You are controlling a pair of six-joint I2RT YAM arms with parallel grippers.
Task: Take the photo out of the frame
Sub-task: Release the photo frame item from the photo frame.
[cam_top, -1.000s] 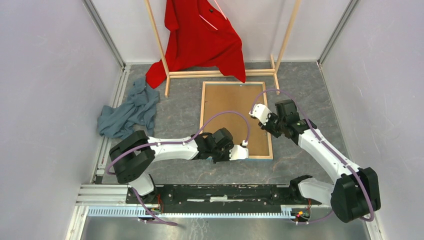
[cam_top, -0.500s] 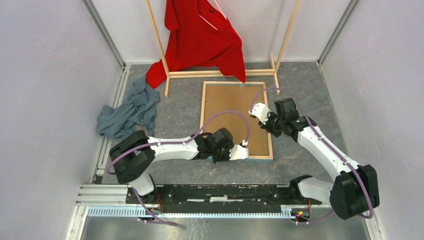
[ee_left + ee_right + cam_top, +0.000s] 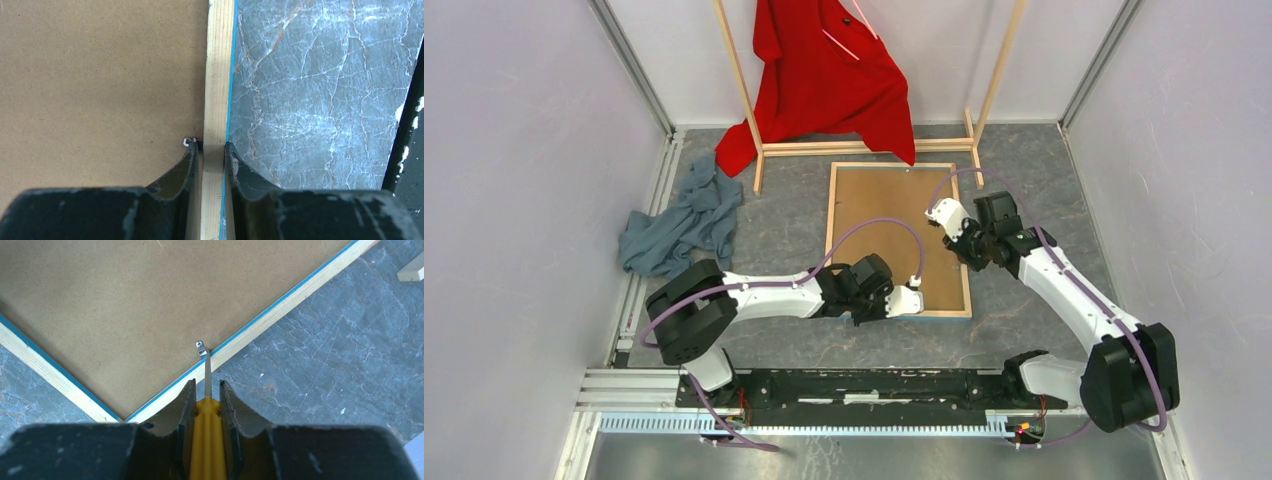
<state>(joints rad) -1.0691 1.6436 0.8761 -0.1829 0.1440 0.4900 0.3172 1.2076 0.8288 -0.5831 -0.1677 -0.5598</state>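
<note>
Slightly farther along the frame [image 3: 829, 215] now, my right gripper [image 3: 206, 384] holds a screwdriver [image 3: 206, 440] at one clip [image 3: 201, 349], my left gripper [image 3: 210, 146] pinches the frame edge, backing board [image 3: 100, 75] not yet out.

Right end effector [image 3: 206, 390] clamps a yellow-handled screwdriver [image 3: 206, 440], jaws tight on the handle. Blade tip sits at a small metal tab [image 3: 200, 346] where brown backing board [image 3: 150, 300] meets the frame [image 3: 280, 306] rail. Grey marbled bench [image 3: 325, 350] beyond.
</note>
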